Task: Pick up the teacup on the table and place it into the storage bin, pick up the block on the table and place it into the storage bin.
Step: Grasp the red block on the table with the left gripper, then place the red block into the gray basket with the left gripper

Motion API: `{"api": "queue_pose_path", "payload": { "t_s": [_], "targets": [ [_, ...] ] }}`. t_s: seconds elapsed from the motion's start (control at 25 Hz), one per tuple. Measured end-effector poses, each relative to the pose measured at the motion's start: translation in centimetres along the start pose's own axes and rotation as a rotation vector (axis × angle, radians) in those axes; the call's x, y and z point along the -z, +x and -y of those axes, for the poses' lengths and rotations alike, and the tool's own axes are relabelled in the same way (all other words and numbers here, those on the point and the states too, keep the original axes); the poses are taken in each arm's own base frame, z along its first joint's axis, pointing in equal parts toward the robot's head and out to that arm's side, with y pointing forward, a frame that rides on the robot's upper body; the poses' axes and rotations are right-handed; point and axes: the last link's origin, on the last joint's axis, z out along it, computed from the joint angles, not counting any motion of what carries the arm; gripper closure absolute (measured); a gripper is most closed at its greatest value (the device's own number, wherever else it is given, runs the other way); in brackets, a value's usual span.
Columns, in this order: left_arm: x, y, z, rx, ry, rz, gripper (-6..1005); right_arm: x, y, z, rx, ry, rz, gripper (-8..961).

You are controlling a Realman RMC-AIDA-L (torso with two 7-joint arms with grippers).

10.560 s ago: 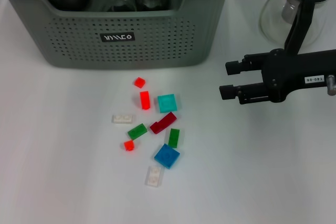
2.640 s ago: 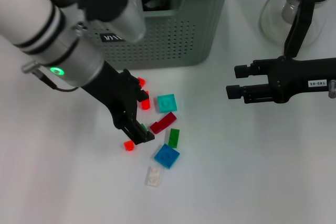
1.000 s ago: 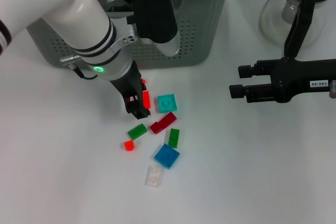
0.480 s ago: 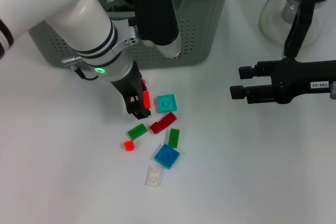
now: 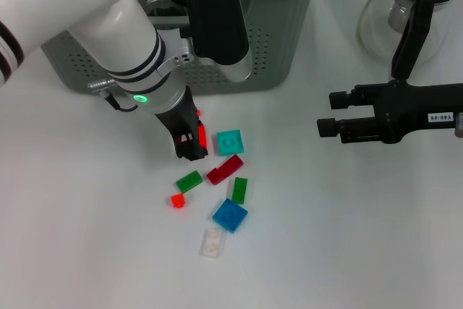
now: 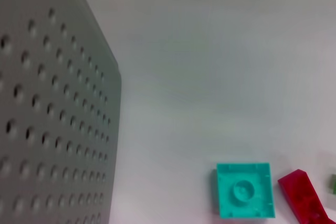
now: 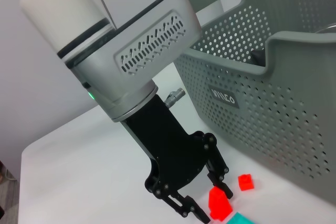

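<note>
- The bright red block [image 5: 200, 136] lies on the white table [image 5: 87, 251] just in front of the storage bin [image 5: 275, 48], at the near end of a scatter of small bricks.
- The left gripper [image 5: 192, 141] is low over that block. In the right wrist view its fingers [image 7: 220, 184] stand parted either side of the block with a gap showing, so it looks open and not yet gripping.
- That low straddle suits a pinch across the block's narrow sides, which I judge to be the step in hand.
- Just beside it lie a teal square tile [image 6: 245, 190] and a dark red brick [image 5: 225, 169]; a green brick [image 5: 189, 181] is near.
- The right gripper [image 5: 325, 112] waits well apart, empty, fingers parted, near a glass pot [image 5: 405, 12].
</note>
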Motion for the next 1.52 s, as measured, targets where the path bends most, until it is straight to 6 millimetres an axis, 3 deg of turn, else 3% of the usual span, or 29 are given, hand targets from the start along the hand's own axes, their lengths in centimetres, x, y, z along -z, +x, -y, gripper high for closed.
{"api": "queue_pose_path", "payload": {
  "t_s": [0.12,0.44,0.56,0.72,0.84,0.92,0.96,1.0,1.04,1.12,1.24,1.36,1.52],
  "targets": [
    [-0.1,0.0,0.0,-0.003,-0.001,0.003,483,0.0,0.0,0.0,0.000,0.000,0.000,204],
    [-0.2,0.2,-0.1,-0.011,-0.008,0.007,772,0.0,0.1,0.0,-0.001,0.001,0.000,204],
    [0.3,0.2,-0.1,0.002,-0.010,0.008,758,0.0,0.1,0.0,-0.002,0.001,0.000,204],
    [2.8,0.0,-0.1,0.047,-0.037,-0.026,740,0.1,0.1,0.0,-0.003,0.002,0.000,204],
    [5.9,-0.6,0.6,0.137,-0.065,-0.121,726,0.2,0.2,0.0,-0.003,0.004,-0.001,204],
    [8.5,-1.5,1.7,0.231,-0.093,-0.221,717,0.2,0.2,0.0,0.000,0.004,-0.001,204],
    [11.1,-2.3,2.8,0.297,-0.114,-0.317,713,0.2,0.2,0.0,0.005,0.004,-0.001,204],
    [12.4,-2.7,3.2,0.322,-0.125,-0.364,708,0.2,0.2,0.0,0.007,0.002,-0.001,204],
    [12.4,-2.7,3.2,0.322,-0.125,-0.364,704,0.2,0.2,0.0,0.007,0.002,-0.001,204],
    [15.6,-3.7,4.6,0.364,-0.120,-0.482,694,0.2,0.1,0.0,0.009,0.001,-0.002,204],
    [18.7,-4.7,6.6,0.401,-0.069,-0.588,681,0.1,0.0,0.0,0.014,-0.005,-0.006,204],
    [19.6,-5.0,9.2,0.457,0.031,-0.608,667,0.1,-0.1,0.0,0.017,-0.009,-0.011,204],
    [18.4,-5.0,12.1,0.534,0.116,-0.567,649,0.1,0.0,0.0,0.018,-0.009,-0.014,204]
  ]
}}
